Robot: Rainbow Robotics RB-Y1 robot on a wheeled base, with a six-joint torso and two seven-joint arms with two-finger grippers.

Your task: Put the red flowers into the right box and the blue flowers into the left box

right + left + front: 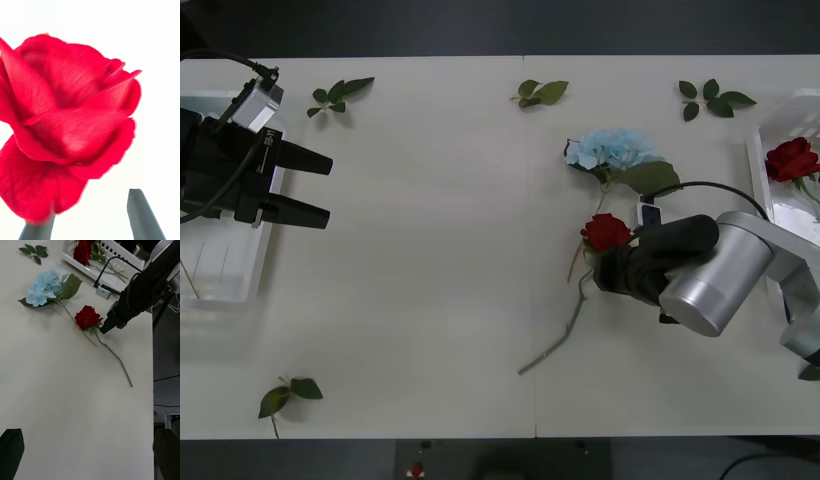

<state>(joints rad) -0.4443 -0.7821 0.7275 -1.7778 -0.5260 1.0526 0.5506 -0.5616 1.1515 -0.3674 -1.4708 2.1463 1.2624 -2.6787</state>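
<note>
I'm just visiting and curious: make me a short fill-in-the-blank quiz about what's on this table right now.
1. The right gripper reaches at a rose whose colour is ____.
2. The flower lying beside that rose is ____ in colour.
3. The right box already holds a ____ flower.
4. The left gripper, over by the left box, has its fingers ____.

Missing words: red; blue; red; open

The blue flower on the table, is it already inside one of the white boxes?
No, the blue flower lies on the bare table, beside the red rose that the right gripper reaches for, well apart from the right box.
</note>
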